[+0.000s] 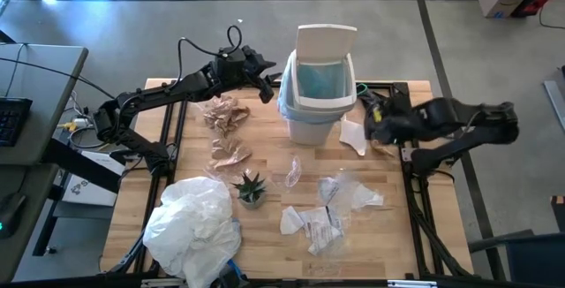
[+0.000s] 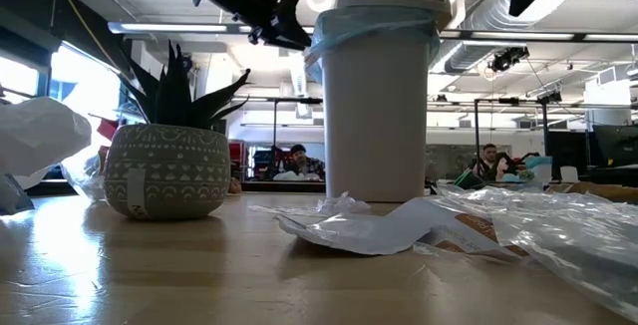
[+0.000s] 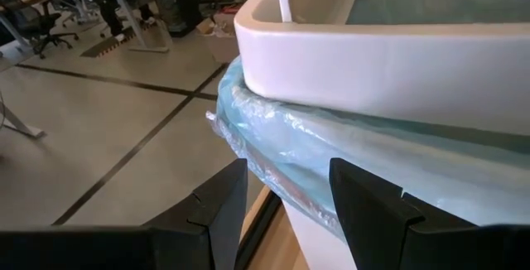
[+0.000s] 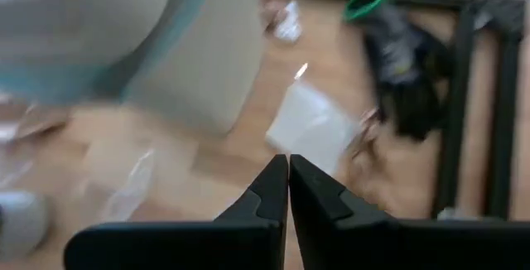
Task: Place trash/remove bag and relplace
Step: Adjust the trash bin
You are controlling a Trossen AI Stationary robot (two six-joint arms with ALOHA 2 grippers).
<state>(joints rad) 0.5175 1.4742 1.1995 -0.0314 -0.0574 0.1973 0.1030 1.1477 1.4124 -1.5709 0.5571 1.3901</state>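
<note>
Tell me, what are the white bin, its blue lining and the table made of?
The white bin looks like smooth, matte hard plastic with even moulded walls. The blue liner bag seems to be thin translucent plastic film: it crinkles and glints at the rim. The table appears to be light wood, showing plank seams and grain.

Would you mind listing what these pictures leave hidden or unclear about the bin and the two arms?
- Inside of the white plastic bin: the high view shows only its light-blue liner bag; any trash is hidden by the walls.
- Left gripper: the wrist view shows open jaws at the bag's rim; contact is unclear.
- Right gripper: shut; the wrist view is motion-blurred, so the white paper scrap beneath is vague.
</note>
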